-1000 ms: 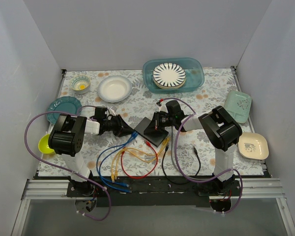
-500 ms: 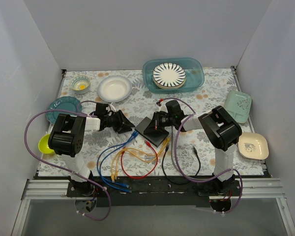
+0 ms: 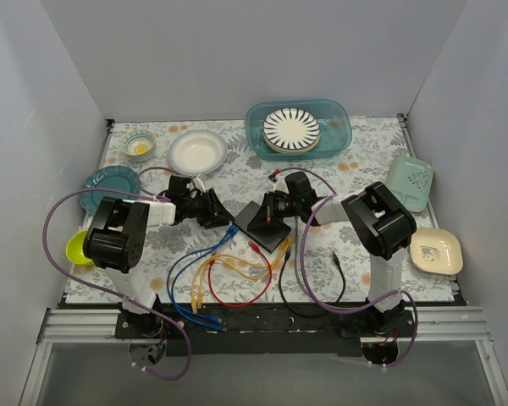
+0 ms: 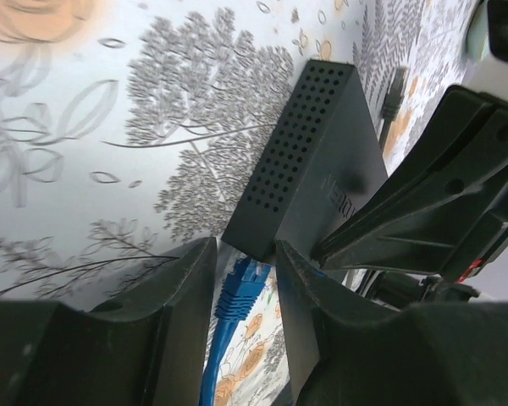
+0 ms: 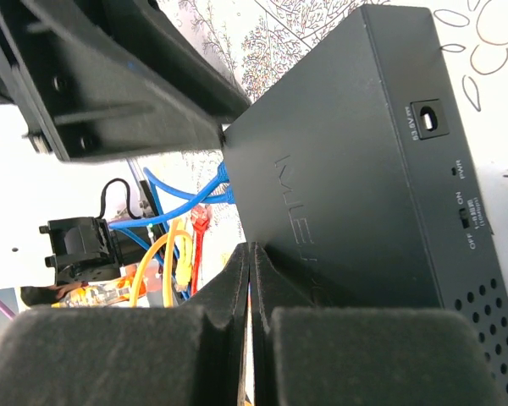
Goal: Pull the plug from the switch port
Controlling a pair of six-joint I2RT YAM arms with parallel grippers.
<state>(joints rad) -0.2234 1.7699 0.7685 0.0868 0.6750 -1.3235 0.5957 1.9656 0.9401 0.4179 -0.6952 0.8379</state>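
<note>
The switch (image 3: 262,225) is a flat black box lying at the middle of the table. It also shows in the left wrist view (image 4: 322,152) and the right wrist view (image 5: 364,169). A blue plug (image 4: 241,283) on a blue cable sits in a socket at its left edge (image 3: 232,229). My left gripper (image 3: 223,218) is open, and in its wrist view (image 4: 244,254) its two fingers straddle the blue plug closely. My right gripper (image 3: 275,211) is shut and empty. Its fingertips (image 5: 251,249) rest against the top of the switch.
Blue (image 3: 186,262), yellow (image 3: 224,269), red (image 3: 237,298) and black (image 3: 309,300) cables lie loose in front of the switch. A teal bin with a striped plate (image 3: 292,128), a white bowl (image 3: 197,151) and small dishes (image 3: 436,250) ring the table.
My left gripper has moved right and a little away from me, up to the switch's left edge, and now straddles the blue plug. The right arm and switch have held still.
</note>
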